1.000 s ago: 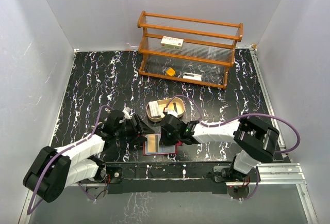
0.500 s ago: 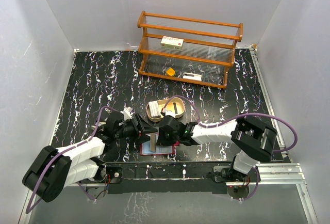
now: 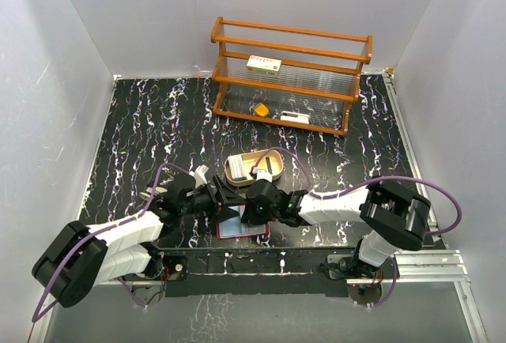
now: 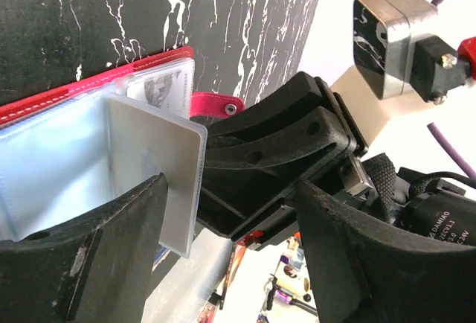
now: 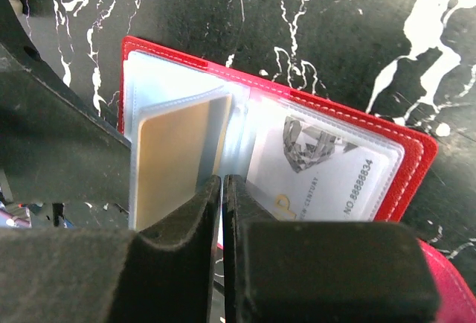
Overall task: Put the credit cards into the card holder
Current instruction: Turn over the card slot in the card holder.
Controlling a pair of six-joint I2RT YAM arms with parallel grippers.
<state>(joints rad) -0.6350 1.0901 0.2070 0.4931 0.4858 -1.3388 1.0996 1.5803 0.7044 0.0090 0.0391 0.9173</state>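
- The holder [image 5: 411,161] lies open on the table [image 3: 142,137], red cover down and clear pockets up. It sits at the middle of the near edge.
- A plain tan card [image 5: 175,163] stands on edge among the left-hand pockets, tilted. I cannot tell how far it sits inside one.
- The right-hand pocket holds a printed card [image 5: 327,167] with a diamond drawing. It reads "NO 88888834" and part of a word ending "CENTURY".
- The right pincer [image 5: 223,183] comes down over the holder's fold, its fingers pressed almost together on the tan card's inner edge.
- The left pincer [image 4: 230,196] is spread wide. One finger [image 4: 89,263] is just beside the card's face; the other [image 4: 349,263] is well out past the holder's edge, with the right pincer between them.
- Both arms reach low across the table from opposite sides. The left arm [image 3: 126,232] and right arm [image 3: 340,205] meet head to head above the holder.
- A tray [image 3: 234,171] lies just beyond them, farther from the near edge.
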